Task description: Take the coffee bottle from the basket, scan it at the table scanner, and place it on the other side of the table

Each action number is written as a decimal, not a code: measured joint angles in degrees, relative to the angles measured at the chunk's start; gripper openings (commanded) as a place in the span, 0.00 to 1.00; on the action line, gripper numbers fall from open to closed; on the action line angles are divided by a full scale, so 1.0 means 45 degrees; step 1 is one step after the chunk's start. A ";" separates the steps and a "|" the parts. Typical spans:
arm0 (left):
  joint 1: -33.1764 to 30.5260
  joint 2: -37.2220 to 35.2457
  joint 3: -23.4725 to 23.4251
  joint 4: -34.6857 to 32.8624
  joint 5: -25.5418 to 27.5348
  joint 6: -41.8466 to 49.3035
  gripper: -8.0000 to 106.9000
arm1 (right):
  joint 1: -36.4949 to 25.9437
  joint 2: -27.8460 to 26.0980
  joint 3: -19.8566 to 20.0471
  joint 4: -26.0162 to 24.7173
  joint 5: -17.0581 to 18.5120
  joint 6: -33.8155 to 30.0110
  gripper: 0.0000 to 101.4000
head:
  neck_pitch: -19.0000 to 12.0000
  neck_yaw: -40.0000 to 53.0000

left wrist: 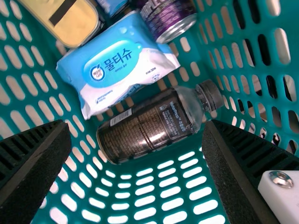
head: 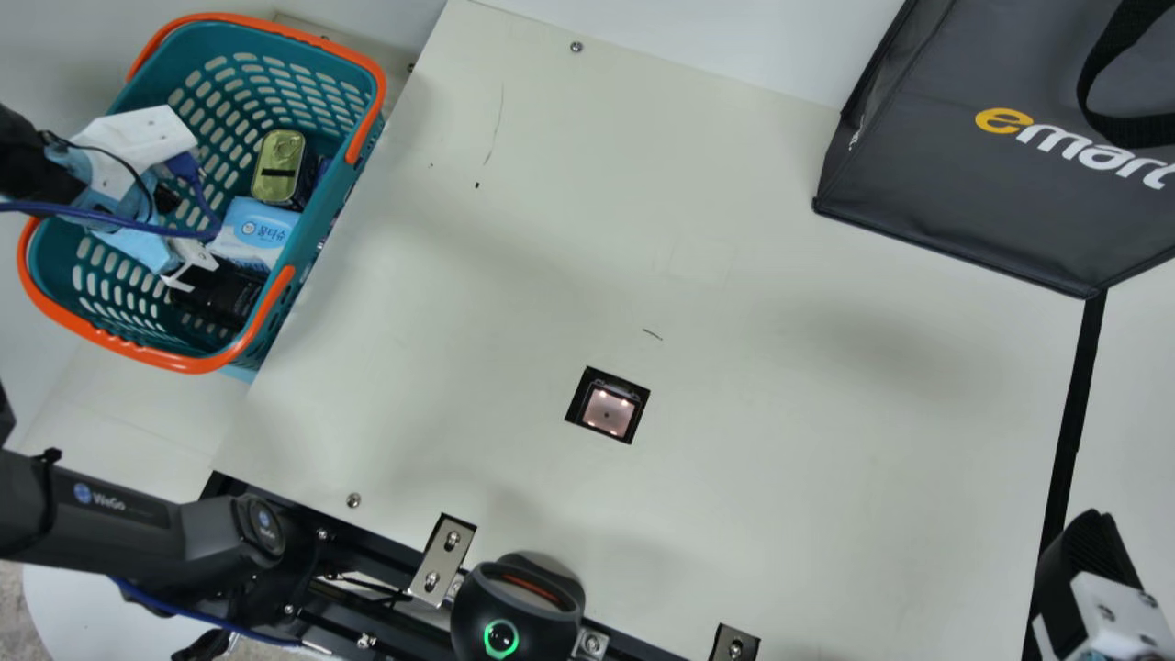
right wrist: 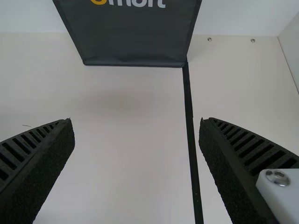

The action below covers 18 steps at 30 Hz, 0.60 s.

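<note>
While the black left gripper (head: pixel 189 263) gapes above, the clear plastic, dark-labelled coffee bottle (left wrist: pixel 145 128) lies in the teal, orange-handled plastic basket (head: pixel 275 25)

Just beyond the gripper's parted fingers, the bottle rests on its side. Beside it is a soft blue-and-white wipes pack (left wrist: pixel 112 63); farther out come a purple metal can (left wrist: pixel 166 16) and a gold-topped rectangular tin (head: pixel 278 165). Past the basket, the square, black-framed scanner (head: pixel 608 410) sits in the cream table (head: pixel 780 459). Farthest are a dark grey bag (head: pixel 918 202) and the black-fingered right gripper (head: pixel 1091 560), spread wide.
</note>
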 measured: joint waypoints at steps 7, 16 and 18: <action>0.0000 -0.0108 0.0123 0.0434 -0.0291 -0.2699 0.85 | 0.0000 0.0000 0.0000 0.0000 0.0000 0.0000 0.94 | 0.0000 0.0000; -0.0113 -0.0451 0.0329 0.0836 0.0024 -0.6902 0.85 | 0.0000 0.0000 0.0000 0.0000 0.0012 0.0000 0.94 | 0.0000 -0.0020; -0.0144 -0.0505 0.0354 0.0836 0.0120 -0.7845 0.85 | 0.0000 0.0000 0.0000 0.0000 0.0012 0.0000 0.94 | 0.0000 -0.0020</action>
